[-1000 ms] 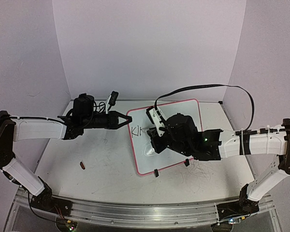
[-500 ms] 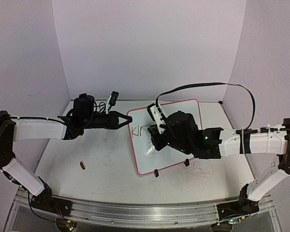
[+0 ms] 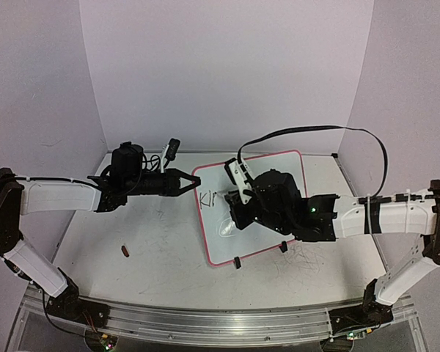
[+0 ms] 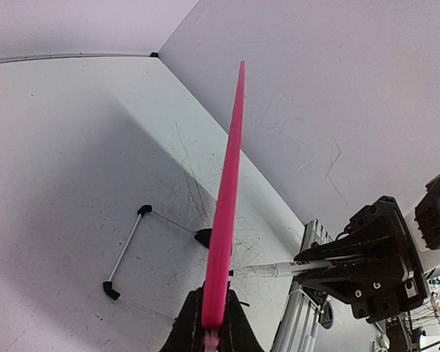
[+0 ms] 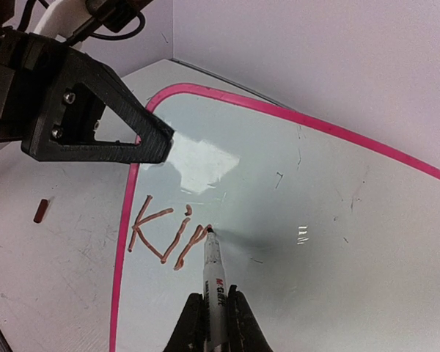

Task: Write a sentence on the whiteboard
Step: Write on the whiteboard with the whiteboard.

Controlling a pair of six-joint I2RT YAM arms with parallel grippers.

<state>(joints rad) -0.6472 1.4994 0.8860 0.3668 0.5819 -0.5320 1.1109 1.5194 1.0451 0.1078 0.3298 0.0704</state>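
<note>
Robotics lab cell: scuffed white worktop (image 3: 161,249) walled by plain lilac panels (image 3: 227,73); left arm (image 3: 51,194) and right arm (image 3: 385,216) bolted to aluminium rail (image 3: 220,321); black cable (image 3: 315,130) looping free.

The large scuffed white table top (image 3: 161,242) is streaked with thin dark scribbles (densest by the board's near edge); on it rests a small rectangular whiteboard (image 3: 218,249) with a pink-red rim, two black clip feet (image 3: 236,262) at its near edge; well to its left lies a small reddish-brown stub (image 3: 125,251).
</note>
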